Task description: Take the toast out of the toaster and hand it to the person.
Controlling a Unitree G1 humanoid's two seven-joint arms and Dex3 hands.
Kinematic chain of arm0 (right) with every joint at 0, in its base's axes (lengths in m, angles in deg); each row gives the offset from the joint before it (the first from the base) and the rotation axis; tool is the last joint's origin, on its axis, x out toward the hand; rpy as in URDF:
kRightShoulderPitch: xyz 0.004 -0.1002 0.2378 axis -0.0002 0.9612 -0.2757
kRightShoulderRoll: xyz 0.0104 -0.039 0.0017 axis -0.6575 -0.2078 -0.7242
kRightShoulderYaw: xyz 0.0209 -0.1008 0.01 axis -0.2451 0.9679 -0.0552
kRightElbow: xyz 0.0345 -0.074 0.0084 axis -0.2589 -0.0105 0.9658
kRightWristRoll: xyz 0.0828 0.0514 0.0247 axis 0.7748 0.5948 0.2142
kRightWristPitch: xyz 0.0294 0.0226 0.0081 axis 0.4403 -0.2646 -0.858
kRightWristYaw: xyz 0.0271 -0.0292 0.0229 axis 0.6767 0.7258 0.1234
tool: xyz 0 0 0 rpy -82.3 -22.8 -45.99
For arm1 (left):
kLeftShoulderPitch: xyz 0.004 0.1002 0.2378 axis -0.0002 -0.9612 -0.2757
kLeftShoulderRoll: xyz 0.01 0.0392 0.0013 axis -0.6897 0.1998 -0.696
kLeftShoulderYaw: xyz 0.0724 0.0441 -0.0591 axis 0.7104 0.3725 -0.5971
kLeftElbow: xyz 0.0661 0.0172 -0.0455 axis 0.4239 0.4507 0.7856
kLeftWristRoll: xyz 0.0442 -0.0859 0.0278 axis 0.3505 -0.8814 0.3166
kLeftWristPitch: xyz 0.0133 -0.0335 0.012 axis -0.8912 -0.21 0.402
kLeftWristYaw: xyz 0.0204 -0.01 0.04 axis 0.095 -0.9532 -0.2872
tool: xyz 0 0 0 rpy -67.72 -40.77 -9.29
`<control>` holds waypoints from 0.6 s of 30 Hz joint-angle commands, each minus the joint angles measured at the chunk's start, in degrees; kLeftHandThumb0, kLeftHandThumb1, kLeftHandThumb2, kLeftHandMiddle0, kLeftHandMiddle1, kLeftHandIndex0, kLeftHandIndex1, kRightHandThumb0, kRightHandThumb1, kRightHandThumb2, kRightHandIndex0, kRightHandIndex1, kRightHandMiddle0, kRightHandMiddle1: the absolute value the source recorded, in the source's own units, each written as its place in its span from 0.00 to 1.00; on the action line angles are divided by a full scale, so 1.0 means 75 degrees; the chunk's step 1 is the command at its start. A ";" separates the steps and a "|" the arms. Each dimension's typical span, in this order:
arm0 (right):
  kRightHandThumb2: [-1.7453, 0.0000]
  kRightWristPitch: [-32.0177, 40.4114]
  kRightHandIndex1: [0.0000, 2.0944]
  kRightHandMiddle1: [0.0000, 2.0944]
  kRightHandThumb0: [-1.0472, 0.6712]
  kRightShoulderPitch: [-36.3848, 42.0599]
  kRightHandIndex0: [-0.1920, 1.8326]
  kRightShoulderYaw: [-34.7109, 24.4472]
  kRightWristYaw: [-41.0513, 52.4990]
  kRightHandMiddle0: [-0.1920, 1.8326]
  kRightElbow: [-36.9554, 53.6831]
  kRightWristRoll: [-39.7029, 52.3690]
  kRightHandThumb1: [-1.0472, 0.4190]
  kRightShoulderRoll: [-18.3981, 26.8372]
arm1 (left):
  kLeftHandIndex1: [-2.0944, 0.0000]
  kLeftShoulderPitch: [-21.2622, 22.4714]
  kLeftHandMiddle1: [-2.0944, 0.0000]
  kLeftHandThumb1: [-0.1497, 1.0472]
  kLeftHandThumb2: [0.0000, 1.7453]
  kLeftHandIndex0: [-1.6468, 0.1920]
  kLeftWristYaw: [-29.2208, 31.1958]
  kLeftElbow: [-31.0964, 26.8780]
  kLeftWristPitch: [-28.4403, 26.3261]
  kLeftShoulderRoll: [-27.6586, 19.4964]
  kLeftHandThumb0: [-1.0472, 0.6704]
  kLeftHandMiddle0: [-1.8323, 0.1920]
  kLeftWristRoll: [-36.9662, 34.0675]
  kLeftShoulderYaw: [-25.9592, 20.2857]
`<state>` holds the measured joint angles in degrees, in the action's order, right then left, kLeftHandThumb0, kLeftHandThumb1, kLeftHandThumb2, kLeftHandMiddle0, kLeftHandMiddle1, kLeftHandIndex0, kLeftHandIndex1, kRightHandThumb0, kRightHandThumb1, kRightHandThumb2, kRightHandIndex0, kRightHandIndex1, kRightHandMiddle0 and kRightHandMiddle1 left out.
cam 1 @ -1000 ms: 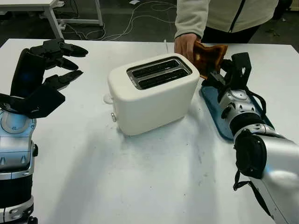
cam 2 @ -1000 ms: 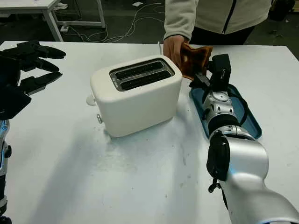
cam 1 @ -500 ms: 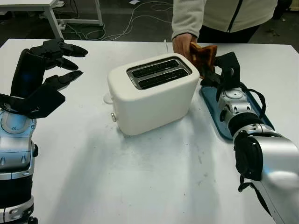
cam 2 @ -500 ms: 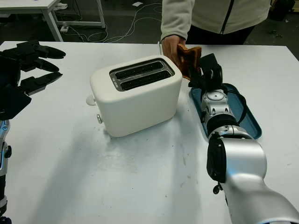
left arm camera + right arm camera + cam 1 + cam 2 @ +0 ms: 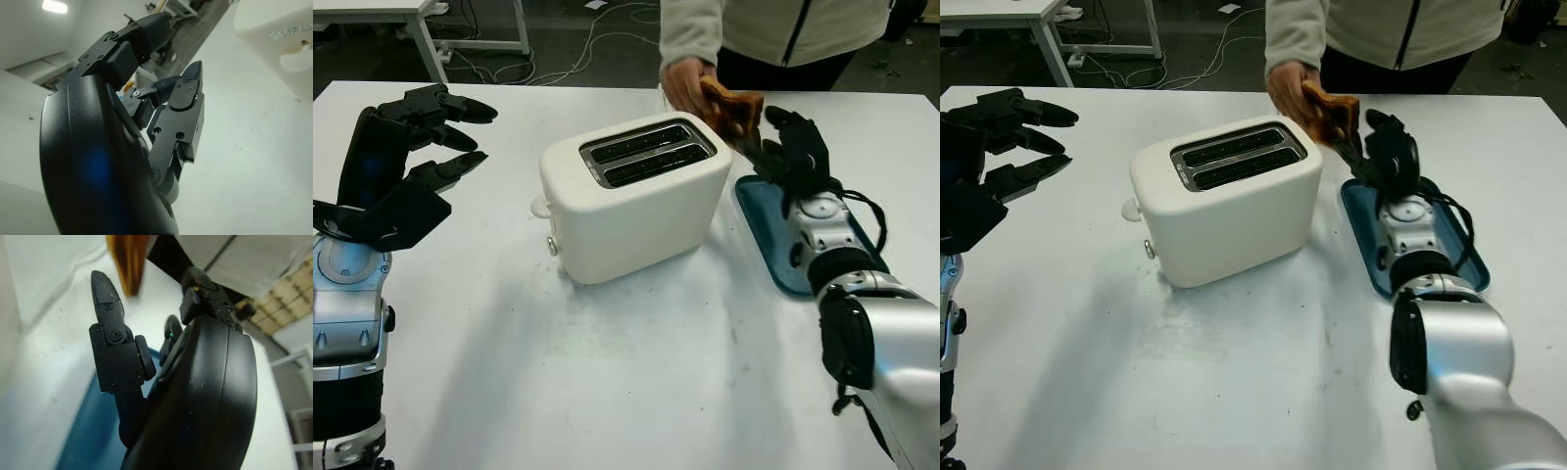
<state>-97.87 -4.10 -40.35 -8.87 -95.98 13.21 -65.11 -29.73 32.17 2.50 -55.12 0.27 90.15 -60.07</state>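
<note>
The left hand (image 5: 411, 147) is raised over the left part of the white table (image 5: 636, 362), well apart from the toaster (image 5: 631, 201); it is open and holds nothing, its fingers pointing toward the toaster much as they did a second ago, so it plays no part here. The toaster stands at the middle of the table with both slots dark and seemingly bare (no slice rises from them). To its right, above its far corner, the toast (image 5: 732, 106) now sits in the person's hand (image 5: 683, 80), which has lifted and drawn it back toward the table's far edge compared with half a second ago. The right hand (image 5: 793, 147), which a second ago had its fingers around the slice, has let go: its fingers stand unclenched just beside the toast, and I cannot tell whether a fingertip touches it. In the right wrist view the slice hangs beyond the fingertips (image 5: 105, 291), not between them. I judge the handover is essentially made. The right forearm stretches over the blue tray (image 5: 773, 250), wrist raised, palm turned toward the person
</note>
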 commanded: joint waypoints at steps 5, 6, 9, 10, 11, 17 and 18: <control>1.00 -0.1040 0.02 0.02 0.29 0.0977 0.17 -0.0096 -0.0205 0.18 0.1048 0.0210 0.16 0.0049 | 0.70 -0.0254 0.53 0.88 0.05 0.54 -0.0044 -0.0118 0.0085 0.0087 0.62 0.62 -0.0167 -0.0091; 1.00 -0.1224 0.02 0.02 0.27 0.1210 0.18 -0.0167 -0.0224 0.18 0.1370 0.0325 0.17 -0.0013 | 0.70 -0.0286 0.53 0.88 0.05 0.54 -0.0043 -0.0127 0.0110 0.0115 0.62 0.62 -0.0215 -0.0113; 1.00 -0.1474 0.03 0.03 0.27 0.2163 0.21 -0.0413 0.0220 0.21 0.2877 0.1013 0.18 -0.0345 | 0.70 -0.0474 0.53 0.89 0.06 0.55 -0.0082 -0.0406 -0.0093 0.0229 0.61 0.63 -0.0311 -0.0151; 1.00 -0.1447 0.03 0.03 0.28 0.2489 0.21 -0.0416 0.0349 0.22 0.3417 0.1160 0.18 -0.0429 | 0.70 -0.0538 0.53 0.89 0.06 0.56 -0.0113 -0.0495 -0.0133 0.0279 0.61 0.63 -0.0328 -0.0159; 1.00 -0.1423 0.03 0.03 0.29 0.2826 0.22 -0.0386 0.0446 0.22 0.3973 0.1255 0.18 -0.0500 | 0.70 -0.0611 0.53 0.89 0.07 0.56 -0.0146 -0.0622 -0.0223 0.0364 0.61 0.64 -0.0376 -0.0172; 0.98 -0.0507 0.05 0.04 0.29 0.5027 0.26 -0.0061 0.0770 0.28 0.7965 0.1509 0.12 -0.0958 | 0.71 -0.1322 0.52 0.89 0.13 0.63 -0.0425 -0.1949 -0.1079 0.0984 0.56 0.70 -0.0433 -0.0183; 0.98 -0.0326 0.05 0.04 0.28 0.5361 0.26 0.0006 0.0765 0.28 0.8563 0.1489 0.11 -0.1032 | 0.70 -0.1462 0.51 0.89 0.13 0.63 -0.0523 -0.2197 -0.1161 0.1109 0.56 0.70 -0.0364 -0.0163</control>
<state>-103.49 31.77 -41.32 -3.45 -40.33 23.54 -71.55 -38.61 29.91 -10.04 -61.96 6.90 87.23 -61.09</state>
